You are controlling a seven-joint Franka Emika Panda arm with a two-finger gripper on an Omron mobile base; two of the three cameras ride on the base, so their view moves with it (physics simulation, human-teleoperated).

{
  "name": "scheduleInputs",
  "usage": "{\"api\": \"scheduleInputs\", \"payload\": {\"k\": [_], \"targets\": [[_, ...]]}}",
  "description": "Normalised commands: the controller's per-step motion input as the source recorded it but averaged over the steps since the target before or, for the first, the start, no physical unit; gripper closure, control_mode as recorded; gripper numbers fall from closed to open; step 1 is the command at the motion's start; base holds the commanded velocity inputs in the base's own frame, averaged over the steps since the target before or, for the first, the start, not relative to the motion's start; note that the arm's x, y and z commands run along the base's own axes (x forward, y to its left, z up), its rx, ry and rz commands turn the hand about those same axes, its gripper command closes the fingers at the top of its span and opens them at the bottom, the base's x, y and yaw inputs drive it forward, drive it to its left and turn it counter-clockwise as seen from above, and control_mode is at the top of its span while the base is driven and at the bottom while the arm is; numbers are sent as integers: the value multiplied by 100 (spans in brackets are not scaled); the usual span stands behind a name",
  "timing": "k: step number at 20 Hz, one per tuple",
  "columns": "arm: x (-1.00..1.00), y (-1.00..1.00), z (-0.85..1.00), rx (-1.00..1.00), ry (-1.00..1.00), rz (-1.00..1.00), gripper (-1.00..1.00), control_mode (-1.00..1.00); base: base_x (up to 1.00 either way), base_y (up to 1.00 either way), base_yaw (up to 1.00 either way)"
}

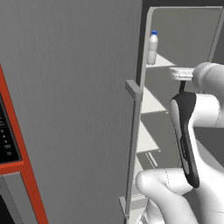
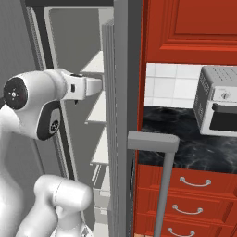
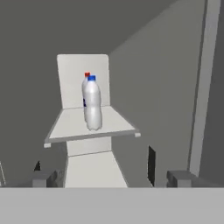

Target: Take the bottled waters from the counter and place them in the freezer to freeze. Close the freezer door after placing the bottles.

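Both bottles stood upright on the freezer's upper shelf (image 3: 70,127), blue-capped bottle (image 3: 92,105) in front, red-capped bottle (image 3: 86,83) just behind it; the pincer (image 3: 111,177) hung wide, empty, well short of that shelf

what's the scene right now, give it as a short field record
bottles: blue-capped bottle upright on a white freezer shelf; red-capped bottle right behind it, mostly hidden
freezer door: door open, its long handle toward the camera
claw: claw open, holding nothing, short of the bottles and aimed at them
arm: reaches into the freezer compartment at upper shelf height
counter: black marble top with a toaster oven on it
left to do: close the freezer door
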Motion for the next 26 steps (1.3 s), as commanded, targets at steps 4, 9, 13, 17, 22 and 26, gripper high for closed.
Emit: {"api": "scheduleInputs", "payload": {"k": [4, 9, 13, 17, 22, 26], "targets": [[-83, 4, 0, 19, 7, 0, -100, -100, 0, 0, 0], [-56, 33, -9, 4, 16, 0, -100, -100, 0, 0, 0], [-26, 38, -23, -9, 29, 0, -100, -100, 0, 0, 0], [-26, 8, -29, -5, 18, 1, -100, -100, 0, 0, 0], [-17, 0, -33, 2, 18, 4, -100, -100, 0, 0, 0], [-21, 0, -16, 12, 13, 5, -100, -100, 0, 0, 0]]}}
